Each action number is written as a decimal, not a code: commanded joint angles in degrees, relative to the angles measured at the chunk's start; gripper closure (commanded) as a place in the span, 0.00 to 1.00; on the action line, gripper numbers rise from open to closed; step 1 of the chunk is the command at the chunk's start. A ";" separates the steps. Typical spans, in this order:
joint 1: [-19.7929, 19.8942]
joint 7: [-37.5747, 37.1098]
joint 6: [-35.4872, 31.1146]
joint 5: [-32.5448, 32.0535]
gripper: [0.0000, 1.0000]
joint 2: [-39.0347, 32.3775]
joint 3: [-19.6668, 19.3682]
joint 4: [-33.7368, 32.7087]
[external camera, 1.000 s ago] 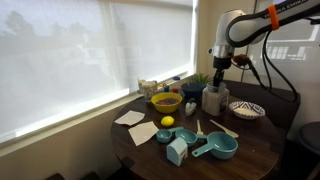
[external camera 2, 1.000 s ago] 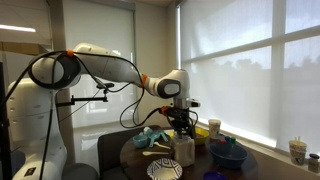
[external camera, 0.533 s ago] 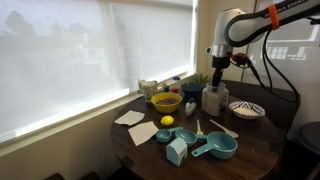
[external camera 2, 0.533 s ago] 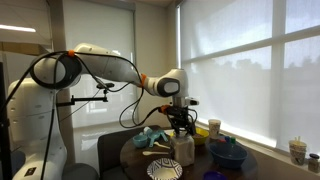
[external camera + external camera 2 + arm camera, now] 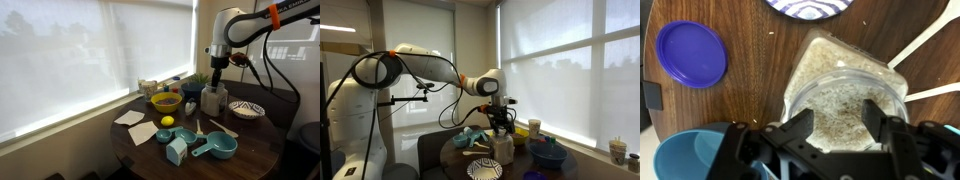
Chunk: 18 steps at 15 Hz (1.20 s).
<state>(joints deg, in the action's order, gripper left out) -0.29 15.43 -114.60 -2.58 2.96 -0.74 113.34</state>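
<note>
My gripper [image 5: 838,118] is open and empty. It hangs right above an open clear jar [image 5: 845,80] filled with pale grain, and the jar's mouth shows between the fingers. In both exterior views the gripper's fingertips are at the mouth of the jar [image 5: 212,99] [image 5: 503,148], which stands upright on the round dark wooden table [image 5: 250,135]. The fingers do not touch the jar.
A purple lid [image 5: 692,52], a patterned plate [image 5: 810,5], a blue bowl [image 5: 685,155] and white utensils [image 5: 925,45] lie around the jar. A yellow bowl [image 5: 166,102], a lemon [image 5: 167,122], teal measuring cups [image 5: 220,148], a light blue carton [image 5: 177,151] and napkins [image 5: 130,118] are by the window.
</note>
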 commanded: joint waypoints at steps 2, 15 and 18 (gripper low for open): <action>-0.43 -0.40 -0.82 -0.11 0.36 0.20 0.75 -1.66; -0.99 -0.19 -3.42 0.48 0.68 0.20 1.39 -2.14; -0.90 -0.27 -3.05 0.05 0.64 -0.17 1.46 -1.94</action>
<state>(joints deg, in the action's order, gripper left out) -0.98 15.38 -118.41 -2.45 3.29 0.57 112.12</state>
